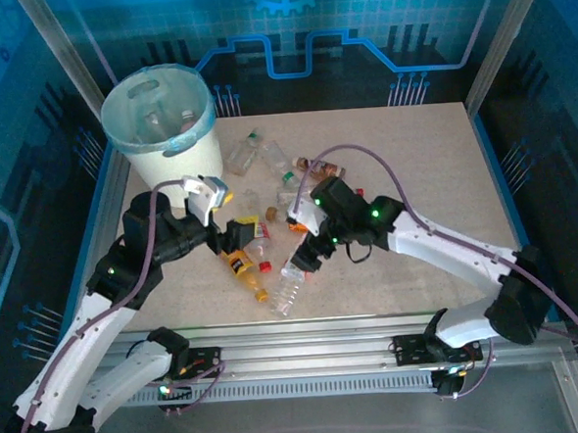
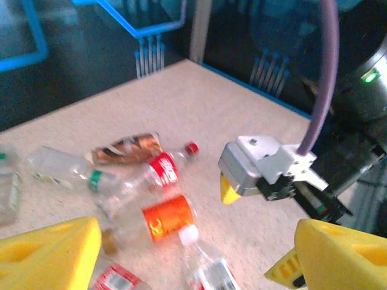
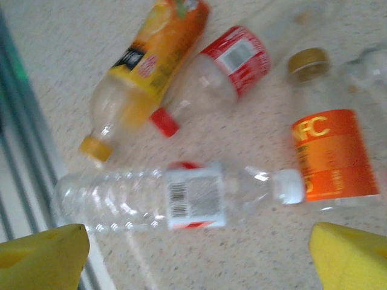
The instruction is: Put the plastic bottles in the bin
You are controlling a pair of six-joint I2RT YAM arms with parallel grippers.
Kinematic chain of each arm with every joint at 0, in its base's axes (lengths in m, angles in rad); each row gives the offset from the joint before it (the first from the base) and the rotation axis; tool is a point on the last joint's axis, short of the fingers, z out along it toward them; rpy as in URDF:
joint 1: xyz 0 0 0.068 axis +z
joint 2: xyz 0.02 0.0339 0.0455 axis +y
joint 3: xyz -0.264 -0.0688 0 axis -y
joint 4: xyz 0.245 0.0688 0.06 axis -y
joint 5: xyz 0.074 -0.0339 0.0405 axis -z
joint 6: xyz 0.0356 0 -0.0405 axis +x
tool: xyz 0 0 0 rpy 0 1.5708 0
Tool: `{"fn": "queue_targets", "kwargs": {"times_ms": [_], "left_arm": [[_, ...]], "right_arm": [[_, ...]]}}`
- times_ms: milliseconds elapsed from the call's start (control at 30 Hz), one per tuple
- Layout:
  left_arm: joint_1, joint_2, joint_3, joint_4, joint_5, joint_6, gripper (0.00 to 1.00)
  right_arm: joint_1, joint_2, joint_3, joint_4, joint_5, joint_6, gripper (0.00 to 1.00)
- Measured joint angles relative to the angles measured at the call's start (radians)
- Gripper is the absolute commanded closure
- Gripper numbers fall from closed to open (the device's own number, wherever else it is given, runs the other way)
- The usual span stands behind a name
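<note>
Bottles [image 1: 287, 287] lie strewn mid-tabletop [image 1: 423, 159]; a few sit inside bin [image 1: 163, 167] at far left corner. Left hand [image 2: 196, 235] wide, empty, above the pile. Right hand [image 3: 193, 241] wide, empty, just short of clear bottle [image 3: 175, 196] toward near edge.

Robot test cell, laboratory-type setting. A beige speckled tabletop [image 1: 423, 159] is walled by blue panels printed with circuit lines and a gear motif [image 1: 375, 15], framed by silver metal posts [image 1: 506, 36]. Two white-and-black jointed robot arms [image 1: 448, 241] stand on a ribbed aluminium rail [image 1: 307, 358].
</note>
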Motion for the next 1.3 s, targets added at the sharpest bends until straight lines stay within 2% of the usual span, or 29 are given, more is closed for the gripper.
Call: {"fn": "queue_targets", "kwargs": {"times_ms": [67,167,300,433,633,867,1300], "left_arm": [[-0.023,-0.011,-0.008,-0.042,0.004,0.005,0.16],[-0.049,-0.025,-0.020,-0.087,0.029,0.019,0.15],[-0.106,-0.069,-0.079,-0.108,0.076,0.080,0.13],[-0.132,-0.132,-0.141,-0.106,0.101,0.158,0.12],[-0.133,-0.201,-0.174,-0.100,0.104,0.221,0.12],[-0.134,-0.250,-0.203,-0.083,0.097,0.239,0.12],[-0.134,-0.265,-0.236,-0.079,0.097,0.239,0.12]], "right_arm": [[0.028,-0.036,-0.038,0.008,0.013,0.032,0.06],[0.049,-0.031,-0.042,0.015,0.041,0.204,0.06],[0.095,0.108,0.031,-0.071,0.098,0.466,0.06],[0.173,0.249,0.078,-0.145,0.154,0.647,0.05],[0.265,0.297,0.108,-0.171,0.187,0.828,0.00],[0.269,0.388,0.137,-0.163,0.184,0.945,0.00],[0.217,0.420,0.102,-0.107,0.102,0.985,0.00]]}}
